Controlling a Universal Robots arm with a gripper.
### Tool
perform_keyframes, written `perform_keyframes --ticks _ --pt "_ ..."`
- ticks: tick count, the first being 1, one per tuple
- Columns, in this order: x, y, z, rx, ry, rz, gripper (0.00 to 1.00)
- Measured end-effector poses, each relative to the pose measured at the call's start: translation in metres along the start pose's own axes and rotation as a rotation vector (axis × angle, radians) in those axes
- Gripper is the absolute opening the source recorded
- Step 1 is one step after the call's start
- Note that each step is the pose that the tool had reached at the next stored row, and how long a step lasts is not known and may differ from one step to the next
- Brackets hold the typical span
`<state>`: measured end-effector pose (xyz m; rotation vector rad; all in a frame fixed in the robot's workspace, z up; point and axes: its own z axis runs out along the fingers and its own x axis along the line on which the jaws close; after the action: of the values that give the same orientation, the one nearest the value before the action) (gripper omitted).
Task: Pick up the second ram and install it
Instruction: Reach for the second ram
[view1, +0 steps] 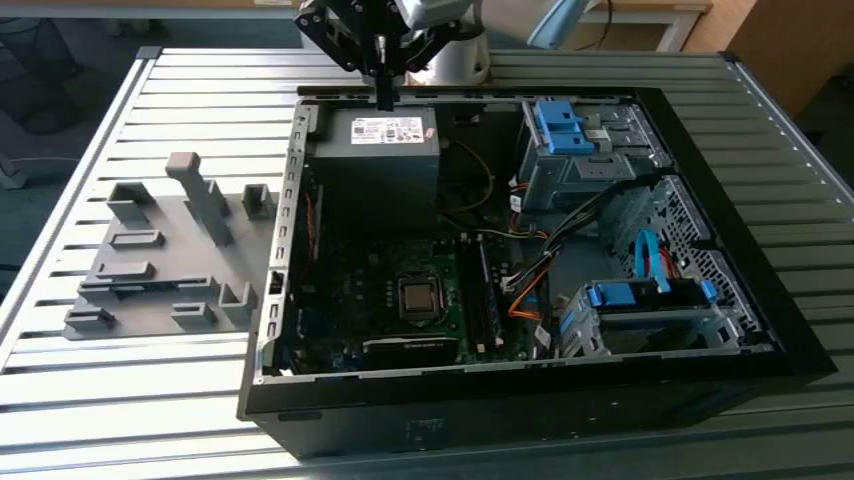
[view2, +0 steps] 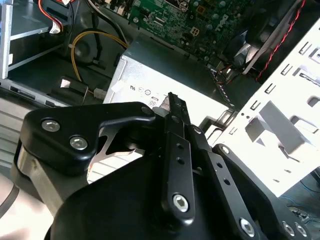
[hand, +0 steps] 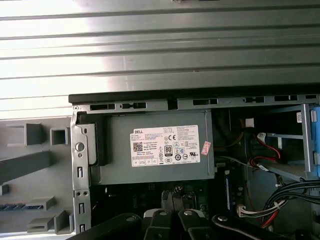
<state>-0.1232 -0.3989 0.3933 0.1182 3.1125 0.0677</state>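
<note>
Claw (view1: 384, 98) above case (view1: 507, 425) on slatted table (view1: 174, 400)

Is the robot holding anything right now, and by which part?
Nothing: the black end effector hangs shut and empty above the grey metal power supply box.

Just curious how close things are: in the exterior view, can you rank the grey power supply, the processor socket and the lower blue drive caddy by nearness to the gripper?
1. Grey power supply, by the gripper, at the case's far end.
2. Processor socket, middle of the case.
3. Lower blue drive caddy, near corner on the exterior view's right.
</note>
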Motion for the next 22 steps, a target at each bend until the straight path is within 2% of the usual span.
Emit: perform_keyframes --ticks 22 --pt "0.0124 -0.0010 -0.0002 0.0000 -0.0001 0.000 0.11"
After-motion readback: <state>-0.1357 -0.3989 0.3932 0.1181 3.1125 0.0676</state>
